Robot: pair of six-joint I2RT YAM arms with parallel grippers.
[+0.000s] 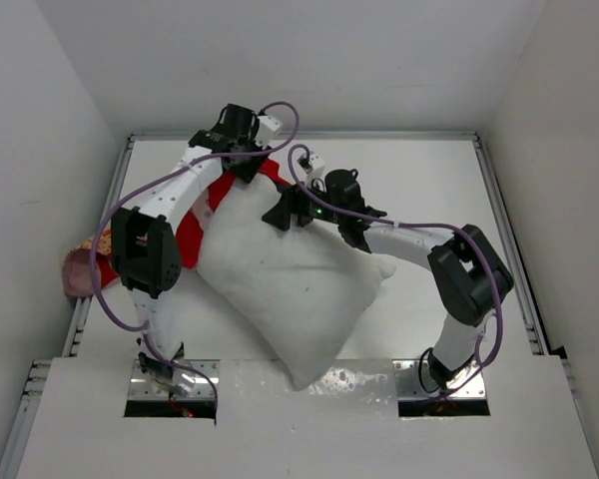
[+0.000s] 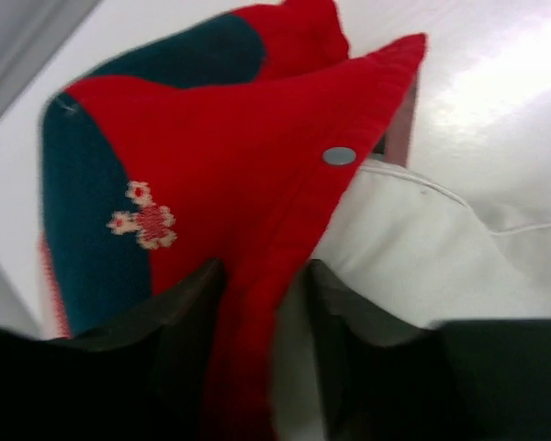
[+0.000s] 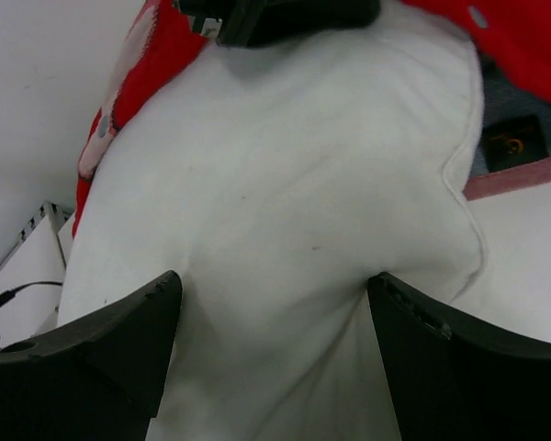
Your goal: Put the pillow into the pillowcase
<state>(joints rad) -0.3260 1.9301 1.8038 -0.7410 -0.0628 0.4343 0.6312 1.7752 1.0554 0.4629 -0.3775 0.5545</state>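
Find the pillow (image 1: 295,284) slanting across the table (image 1: 429,190) from the middle of the near edge toward the far-left corner, with one corner over that near edge. Midway up, find the right gripper (image 3: 274,285) spread wide and pressed into the pillow's far right flank, a black finger either side of a white bulge, clamping nothing. Beyond, toward the far-left corner, find the left gripper (image 2: 262,276) partly open, closing on the hem of the red pillowcase (image 1: 189,239), draped over the pillow's far end and trailing past the left edge.
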